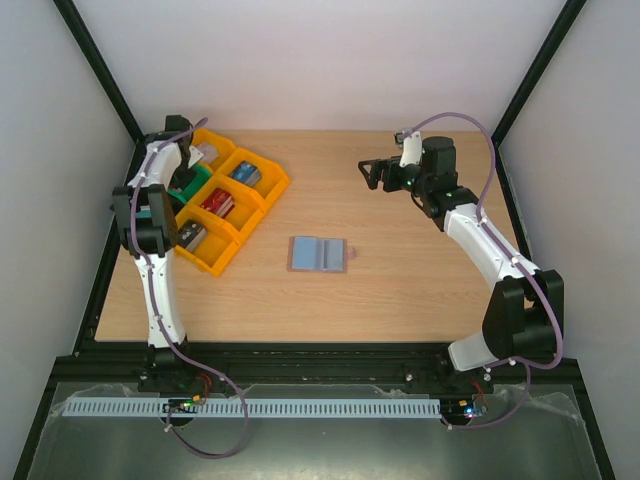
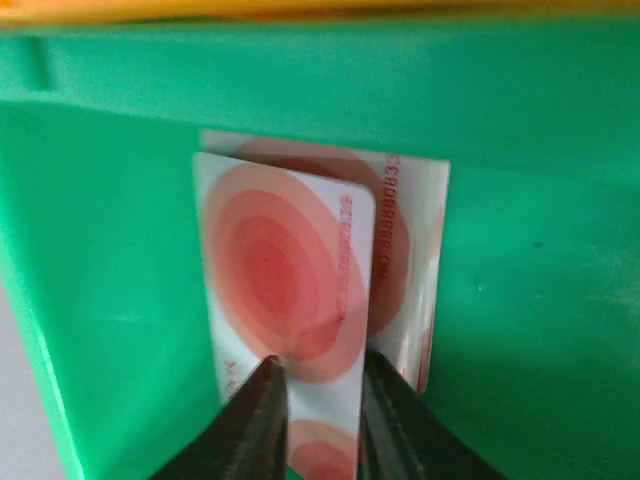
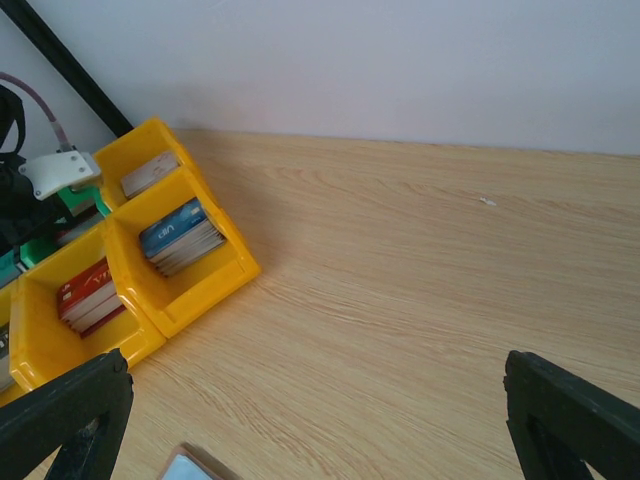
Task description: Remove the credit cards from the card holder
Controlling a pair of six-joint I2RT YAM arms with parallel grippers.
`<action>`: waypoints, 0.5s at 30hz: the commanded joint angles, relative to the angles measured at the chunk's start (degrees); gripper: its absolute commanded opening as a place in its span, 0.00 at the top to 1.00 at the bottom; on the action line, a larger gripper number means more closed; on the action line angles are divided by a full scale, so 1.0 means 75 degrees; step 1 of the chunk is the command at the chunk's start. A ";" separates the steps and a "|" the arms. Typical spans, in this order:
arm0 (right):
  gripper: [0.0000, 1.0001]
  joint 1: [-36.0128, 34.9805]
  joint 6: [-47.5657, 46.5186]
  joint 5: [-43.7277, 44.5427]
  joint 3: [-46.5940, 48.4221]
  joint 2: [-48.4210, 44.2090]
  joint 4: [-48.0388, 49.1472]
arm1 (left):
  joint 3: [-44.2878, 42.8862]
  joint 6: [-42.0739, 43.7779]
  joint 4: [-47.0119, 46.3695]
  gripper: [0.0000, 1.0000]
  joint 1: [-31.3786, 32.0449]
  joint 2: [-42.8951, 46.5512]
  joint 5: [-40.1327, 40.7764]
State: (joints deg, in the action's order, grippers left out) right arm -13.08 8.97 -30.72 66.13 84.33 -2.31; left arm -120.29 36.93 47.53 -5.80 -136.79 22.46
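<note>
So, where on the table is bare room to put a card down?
Bare wood lies between the card holder and the table's near edge, and between it and the right arm. The trays crowd the far left.

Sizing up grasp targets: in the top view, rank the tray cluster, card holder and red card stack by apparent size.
1. tray cluster, clearly largest.
2. card holder, in between.
3. red card stack, smallest.

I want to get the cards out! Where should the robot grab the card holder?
Probably its right end, from above: the card holder lies flat on the table, and only there a pink edge pokes out for the jaws to pinch.
</note>
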 commanded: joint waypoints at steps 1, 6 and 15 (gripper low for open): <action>0.01 0.0055 -0.0128 -0.0139 0.0115 -0.0135 0.0006 | 0.0180 0.0012 0.0016 0.75 0.0021 0.0351 -0.0033; 0.01 0.0045 -0.0123 -0.0190 0.0102 -0.0181 0.0002 | 0.0173 0.0035 -0.0068 0.62 0.0024 0.0567 -0.0298; 0.01 0.0063 -0.0054 -0.0284 0.0230 -0.0260 -0.0012 | -0.0175 -0.0131 0.0243 0.54 0.0070 0.1062 -0.1296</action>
State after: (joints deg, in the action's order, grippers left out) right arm -13.02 8.80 -32.12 66.13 84.31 -2.31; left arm -119.20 37.04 47.13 -5.63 -133.10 18.26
